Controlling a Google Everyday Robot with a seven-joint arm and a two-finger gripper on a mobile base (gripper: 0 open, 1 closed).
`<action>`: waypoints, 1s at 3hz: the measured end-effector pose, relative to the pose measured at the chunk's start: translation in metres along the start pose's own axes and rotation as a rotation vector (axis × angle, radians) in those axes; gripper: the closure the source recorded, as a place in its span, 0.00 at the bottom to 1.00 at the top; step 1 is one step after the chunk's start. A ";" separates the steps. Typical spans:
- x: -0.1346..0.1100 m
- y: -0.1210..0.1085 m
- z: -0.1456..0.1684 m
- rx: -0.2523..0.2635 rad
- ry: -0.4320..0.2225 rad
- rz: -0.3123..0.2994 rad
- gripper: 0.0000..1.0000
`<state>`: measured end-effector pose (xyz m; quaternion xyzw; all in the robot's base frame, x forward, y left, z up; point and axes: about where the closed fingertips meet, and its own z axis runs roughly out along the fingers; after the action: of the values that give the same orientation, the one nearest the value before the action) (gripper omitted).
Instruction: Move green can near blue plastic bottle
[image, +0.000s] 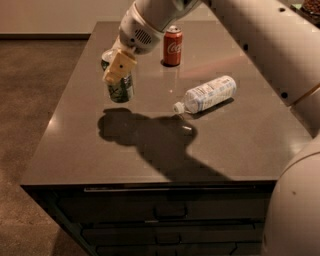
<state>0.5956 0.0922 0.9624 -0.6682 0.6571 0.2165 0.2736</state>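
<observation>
The green can (120, 88) hangs upright above the left part of the dark table (240, 145), lifted clear of its shadow. My gripper (117, 70) is shut on the green can from above, its pale fingers (119, 67) covering the can's upper half. The blue plastic bottle (207, 94) lies on its side right of centre, white cap pointing left toward the can. A gap of bare table separates the can from the bottle.
A red cola can (173, 46) stands upright at the back, between the gripper and the bottle. My white arm (260, 45) crosses the upper right. The table's left edge is close to the held can. Drawers (165, 215) sit below the front edge.
</observation>
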 end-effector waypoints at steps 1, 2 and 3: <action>0.019 -0.014 -0.042 0.070 0.008 0.037 1.00; 0.040 -0.032 -0.066 0.112 0.007 0.083 1.00; 0.062 -0.044 -0.073 0.126 0.018 0.130 1.00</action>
<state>0.6371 -0.0031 0.9804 -0.6075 0.7139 0.1861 0.2944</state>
